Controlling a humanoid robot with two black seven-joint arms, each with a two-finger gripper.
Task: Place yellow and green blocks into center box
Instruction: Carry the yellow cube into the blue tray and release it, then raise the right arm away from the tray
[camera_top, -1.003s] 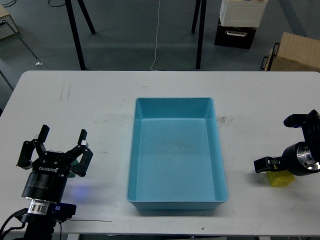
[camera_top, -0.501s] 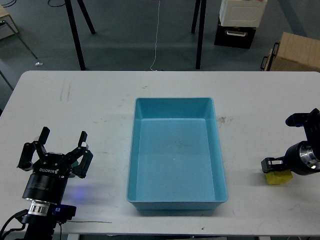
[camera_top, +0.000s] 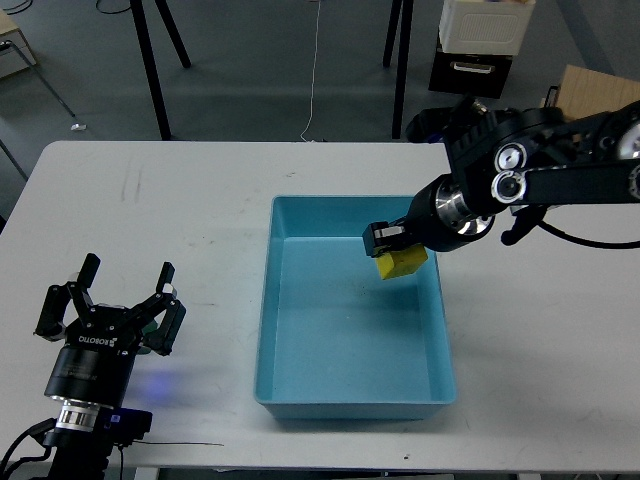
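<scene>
Risk first, as judged from the pose: held high over the upper right part of the blue box (camera_top: 300, 300), close to its right wall, so a release from there could have bounced the yellow block (camera_top: 402, 263) off the rim or out onto the white bench (camera_top: 150, 220). Could also have slipped early, since only the top of the block looked pinched and the rest hung below the fingers.

Right tool (camera_top: 385, 240), reaching in from the upper right of the frame, was closed narrowly on the yellow block, gripping it at the top edge, lifted clear of the box floor. No contact with the box wall could be made out.

Left tool (camera_top: 125, 290), at the lower left of the frame, stood spread wide over the bench, holding nothing, well apart from the box.

The green block could be seen only in part, behind the fingers of the left tool. Box floor showed bare.
</scene>
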